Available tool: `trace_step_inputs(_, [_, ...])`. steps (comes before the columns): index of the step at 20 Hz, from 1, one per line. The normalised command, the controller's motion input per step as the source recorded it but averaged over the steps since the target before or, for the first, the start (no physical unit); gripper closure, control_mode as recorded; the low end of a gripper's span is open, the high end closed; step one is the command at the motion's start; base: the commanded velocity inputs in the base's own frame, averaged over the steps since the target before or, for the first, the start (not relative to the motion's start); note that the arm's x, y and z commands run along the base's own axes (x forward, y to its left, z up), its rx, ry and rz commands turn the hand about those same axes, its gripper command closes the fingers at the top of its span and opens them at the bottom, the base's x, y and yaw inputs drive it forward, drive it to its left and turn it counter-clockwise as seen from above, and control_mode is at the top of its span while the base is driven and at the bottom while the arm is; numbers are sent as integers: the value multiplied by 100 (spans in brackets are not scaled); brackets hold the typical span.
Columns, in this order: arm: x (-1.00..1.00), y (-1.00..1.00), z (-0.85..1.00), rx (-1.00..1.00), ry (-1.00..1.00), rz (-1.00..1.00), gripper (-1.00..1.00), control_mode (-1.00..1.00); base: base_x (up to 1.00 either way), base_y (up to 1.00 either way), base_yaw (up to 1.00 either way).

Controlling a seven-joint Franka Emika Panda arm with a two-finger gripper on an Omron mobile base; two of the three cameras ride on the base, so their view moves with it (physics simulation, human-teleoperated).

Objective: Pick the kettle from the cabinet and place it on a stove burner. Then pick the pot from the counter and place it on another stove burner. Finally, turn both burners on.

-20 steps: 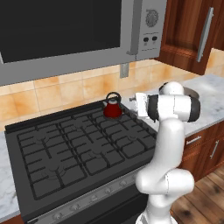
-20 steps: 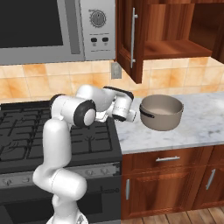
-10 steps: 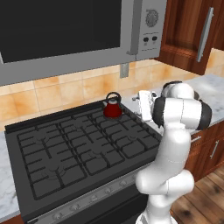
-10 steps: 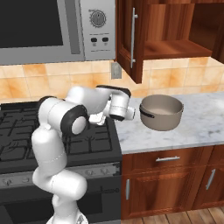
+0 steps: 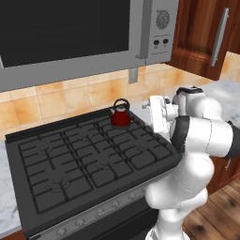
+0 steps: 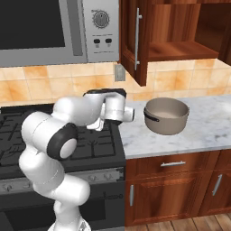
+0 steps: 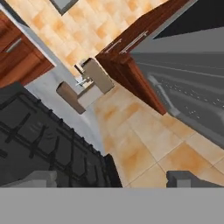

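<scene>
The dark-red kettle (image 5: 121,115) stands upright on the back right burner (image 5: 123,125) of the black cooktop. My gripper (image 5: 152,111) hovers just right of it, apart from it, at the cooktop's right edge. In the hand view my gripper (image 7: 113,178) is open with nothing between its tips, which stand wide apart over the grate (image 7: 48,144) and the tiled wall. The taupe pot (image 6: 166,115) sits on the marble counter (image 6: 203,131), right of the hand. The cabinet (image 6: 180,31) above it has its door (image 6: 133,40) swung open.
A grey microwave (image 5: 79,33) hangs low over the cooktop. An outlet (image 6: 119,72) sits on the tiled wall behind the hand. The front burners (image 5: 89,173) are bare. Wooden drawers (image 6: 176,167) run under the counter.
My elbow and upper arm have swung down toward the front while the hand stayed nearly in place beside the kettle. The jaws stay open; kettle and pot have not moved.
</scene>
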Motion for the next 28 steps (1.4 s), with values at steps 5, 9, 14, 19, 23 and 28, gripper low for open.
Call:
trace_step_inputs(5, [-50, 12, 14, -11, -23, -5, -100, -100, 0, 0, 0])
trace_step_inputs(9, [-55, 6, 11, -12, -24, -6, -100, -100, 0, 0, 0])
trace_step_inputs(14, [-56, 6, 13, -11, -25, -7, -100, -100, 0, 0, 0])
trace_step_inputs(19, [-56, 10, 24, -11, -24, -8, -100, -100, 0, 0, 0])
trace_step_inputs(23, [-35, 9, 25, -7, -19, -5, -100, -100, 0, 0, 0])
trace_step_inputs(28, [-4, 0, 0, 0, -1, 0, -100, -100, 0, 0, 0])
